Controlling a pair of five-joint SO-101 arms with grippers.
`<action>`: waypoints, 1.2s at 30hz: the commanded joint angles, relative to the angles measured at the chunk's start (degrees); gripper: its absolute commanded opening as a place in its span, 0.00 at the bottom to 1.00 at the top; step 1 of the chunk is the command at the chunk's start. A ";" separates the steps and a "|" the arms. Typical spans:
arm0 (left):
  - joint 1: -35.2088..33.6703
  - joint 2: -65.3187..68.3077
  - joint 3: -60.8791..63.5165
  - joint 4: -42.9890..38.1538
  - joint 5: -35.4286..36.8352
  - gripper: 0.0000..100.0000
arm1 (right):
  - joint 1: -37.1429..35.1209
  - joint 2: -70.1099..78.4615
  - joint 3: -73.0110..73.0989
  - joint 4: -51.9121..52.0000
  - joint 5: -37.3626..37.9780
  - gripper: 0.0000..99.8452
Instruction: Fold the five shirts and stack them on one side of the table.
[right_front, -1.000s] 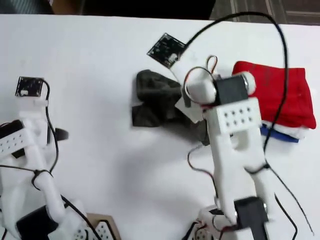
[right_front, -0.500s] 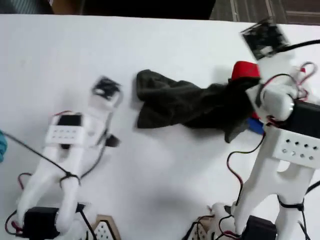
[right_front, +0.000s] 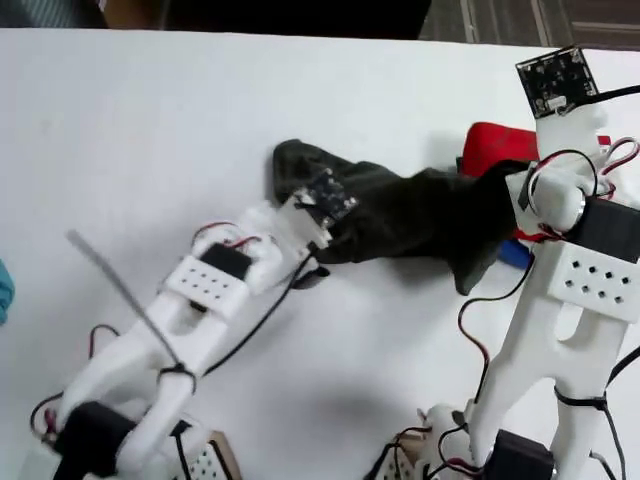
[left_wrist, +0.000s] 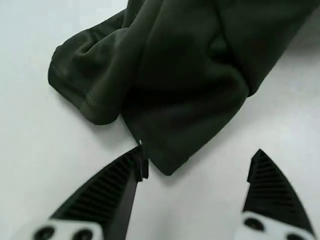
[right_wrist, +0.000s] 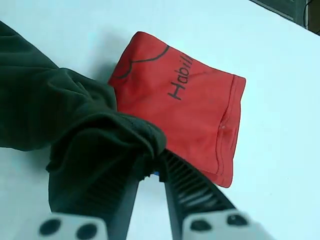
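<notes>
Dark shirt in R hand; red shirt lettered.

A white surface spans the view, with a teal object at its left edge and dark floor beyond.

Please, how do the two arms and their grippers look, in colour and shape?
Both the left arm and the right arm are white plastic with black motor blocks, thin red and black cables and a small black circuit board near the wrist. The left gripper and the right gripper have black, ribbed, pointed fingers on white bases.
</notes>
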 joint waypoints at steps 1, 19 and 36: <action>0.79 6.15 -1.89 -5.71 -0.62 0.34 | 0.66 -2.68 -0.44 -1.01 -0.79 0.02; -7.56 44.92 -53.41 19.60 -2.29 0.01 | 0.48 -2.33 -2.29 0.04 -0.53 0.02; -15.03 21.98 -65.10 53.10 -2.81 0.02 | -6.99 -2.77 2.99 -2.33 -0.79 0.02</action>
